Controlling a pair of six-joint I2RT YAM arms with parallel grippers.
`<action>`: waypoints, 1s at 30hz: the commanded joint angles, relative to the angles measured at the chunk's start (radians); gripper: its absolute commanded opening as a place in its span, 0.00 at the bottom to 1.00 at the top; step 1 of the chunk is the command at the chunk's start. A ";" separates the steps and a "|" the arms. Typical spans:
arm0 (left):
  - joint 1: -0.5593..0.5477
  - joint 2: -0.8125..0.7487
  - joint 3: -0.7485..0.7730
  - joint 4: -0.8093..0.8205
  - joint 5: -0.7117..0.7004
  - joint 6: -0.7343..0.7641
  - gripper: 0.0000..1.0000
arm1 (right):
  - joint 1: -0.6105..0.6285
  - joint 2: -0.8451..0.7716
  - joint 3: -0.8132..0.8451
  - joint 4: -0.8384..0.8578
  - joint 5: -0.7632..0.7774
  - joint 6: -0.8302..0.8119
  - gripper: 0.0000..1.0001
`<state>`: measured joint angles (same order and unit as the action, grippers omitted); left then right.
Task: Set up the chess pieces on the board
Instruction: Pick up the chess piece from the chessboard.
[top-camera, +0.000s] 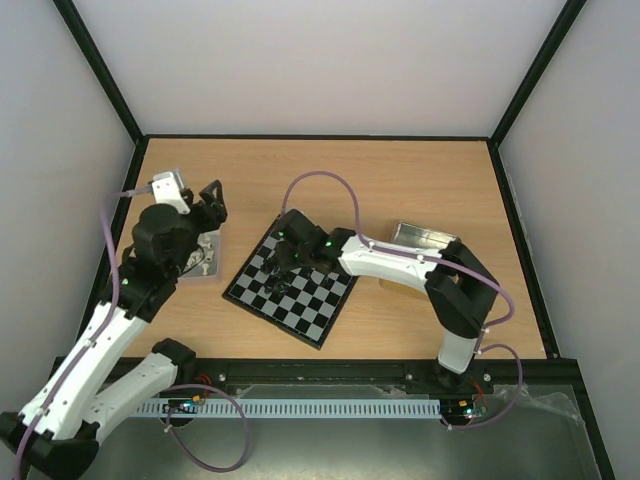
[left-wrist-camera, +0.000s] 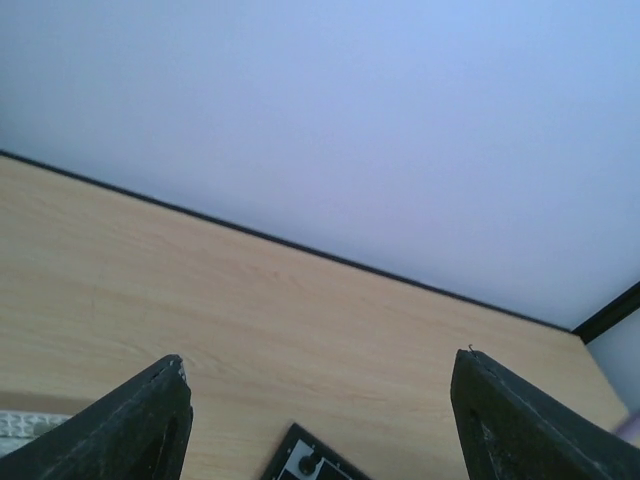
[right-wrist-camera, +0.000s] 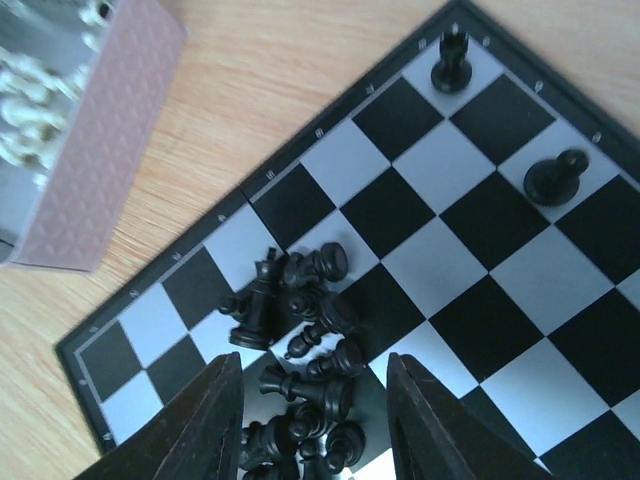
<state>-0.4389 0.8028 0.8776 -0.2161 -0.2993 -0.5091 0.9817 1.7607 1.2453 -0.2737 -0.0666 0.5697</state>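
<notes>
The board (top-camera: 305, 300) lies tilted at the table's middle. In the right wrist view several black chess pieces (right-wrist-camera: 305, 330) lie tumbled in a pile on the board (right-wrist-camera: 480, 330) near its edge. A rook (right-wrist-camera: 451, 60) stands on a corner square and a pawn (right-wrist-camera: 556, 177) stands nearby. My right gripper (right-wrist-camera: 312, 365) is open and hangs low over the pile, one finger on each side; it also shows in the top view (top-camera: 283, 262). My left gripper (top-camera: 211, 200) is open and empty, raised left of the board. In its wrist view (left-wrist-camera: 320, 360) a board corner (left-wrist-camera: 290, 465) shows.
A pale pink plastic bin lies left of the board under the left arm; in the right wrist view its wall (right-wrist-camera: 100, 150) holds pale pieces behind it. A metal tray (top-camera: 425, 237) lies right of the board. A black frame rims the table.
</notes>
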 joint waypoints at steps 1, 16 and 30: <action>0.005 -0.056 -0.017 -0.029 -0.036 0.051 0.73 | 0.014 0.077 0.083 -0.151 0.029 0.028 0.38; 0.005 -0.065 -0.040 -0.042 0.005 0.040 0.74 | 0.015 0.264 0.227 -0.227 0.020 0.019 0.38; 0.005 -0.057 -0.043 -0.040 0.011 0.038 0.74 | 0.016 0.290 0.199 -0.198 0.128 0.053 0.31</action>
<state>-0.4377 0.7433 0.8455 -0.2607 -0.2905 -0.4751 0.9909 2.0403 1.4593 -0.4644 -0.0116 0.5961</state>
